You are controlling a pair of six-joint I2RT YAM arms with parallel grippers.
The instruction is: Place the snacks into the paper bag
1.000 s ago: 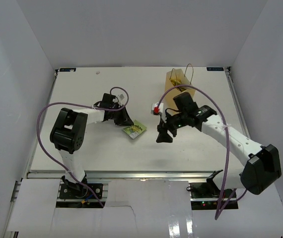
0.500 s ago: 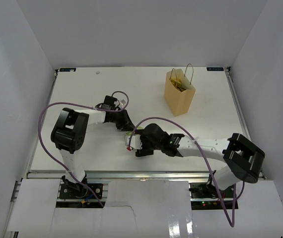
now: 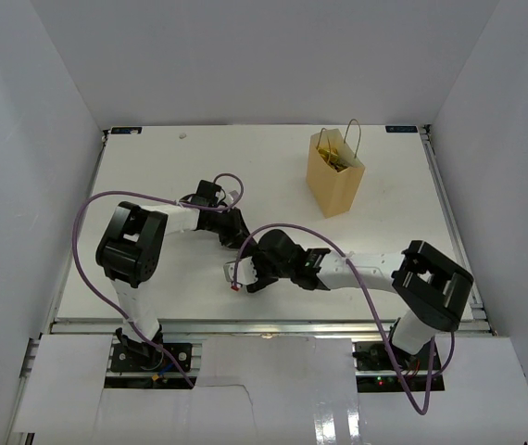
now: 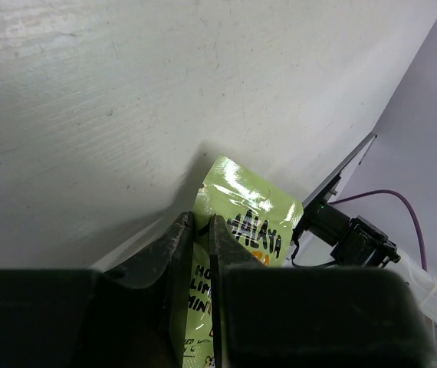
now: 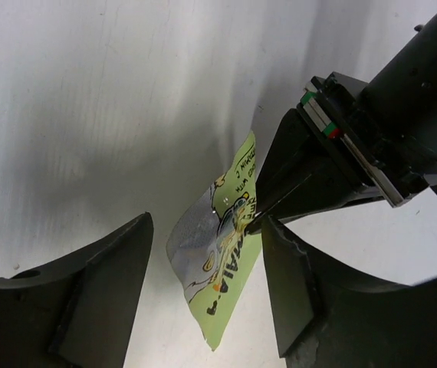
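Observation:
My left gripper [image 4: 202,230] is shut on the edge of a green-white snack pouch [image 4: 251,218] and holds it tilted just above the white table. In the right wrist view the pouch [image 5: 217,268] hangs between my open right gripper's [image 5: 207,234] fingers [image 5: 107,276], not touching them. In the top view both grippers, left [image 3: 236,234] and right [image 3: 250,260], meet at the front middle and hide the pouch. The tan paper bag [image 3: 335,176] stands upright at the back right, with packets showing in its mouth.
The left gripper's black body [image 5: 372,123] fills the right wrist view's upper right. The right arm's base and purple cable [image 4: 356,230] lie well beyond the pouch in the left wrist view. White walls enclose the table on three sides.
The right arm swung from beside the paper bag down and left to the left gripper. The pouch, lying on the table a second ago, is now held up by the left gripper.

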